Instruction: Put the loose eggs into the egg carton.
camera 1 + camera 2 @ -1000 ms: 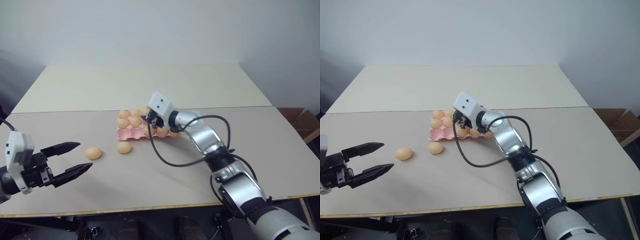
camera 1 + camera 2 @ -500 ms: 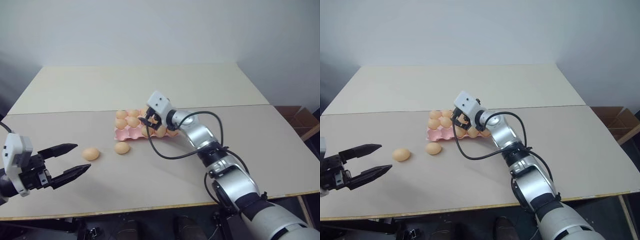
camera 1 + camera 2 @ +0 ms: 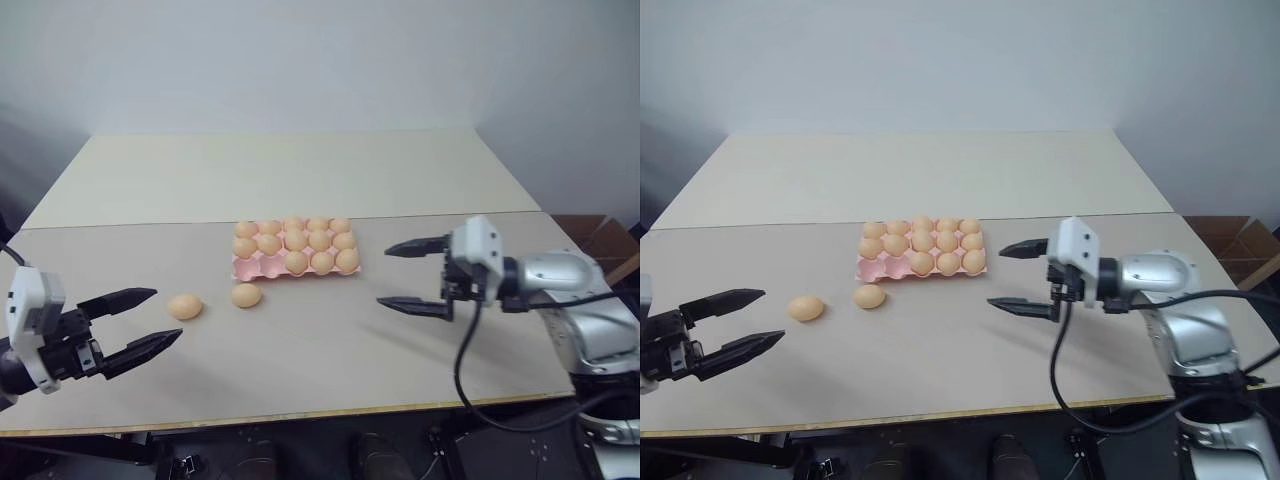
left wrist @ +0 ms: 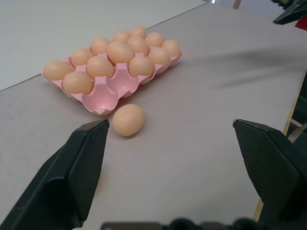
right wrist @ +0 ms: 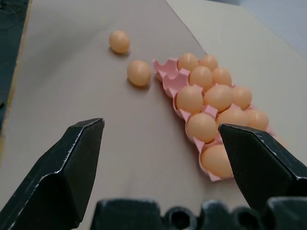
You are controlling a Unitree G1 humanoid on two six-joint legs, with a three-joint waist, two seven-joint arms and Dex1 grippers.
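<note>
My left gripper (image 3: 145, 320) hangs over the left end of the pale beige desk (image 3: 300, 380), fingers spread wide, nothing in it. Just past it on the bare desk lie two smooth light-orange loose eggs: one (image 3: 184, 306) nearer that gripper, the other (image 3: 246, 295) right beside the near left corner of the flat pale pink moulded egg carton (image 3: 262, 268).

The carton sits mid-desk, and I count thirteen cups filled. The two cups at the left of the near row look vacant, so my read is two eggs left to place and two slots waiting for them. Most of the job is done.

My right gripper (image 3: 412, 276) is well right of the carton, fingers wide apart, carrying nothing.

View differences: the left wrist camera shows only the egg next to the carton (image 4: 128, 119), plus the scalloped vacant cups (image 4: 108, 93) close up. The right wrist camera gets both loose eggs (image 5: 119, 41) (image 5: 139, 73) beyond the carton's far end. The head views alone give both grippers and the full layout together.
</note>
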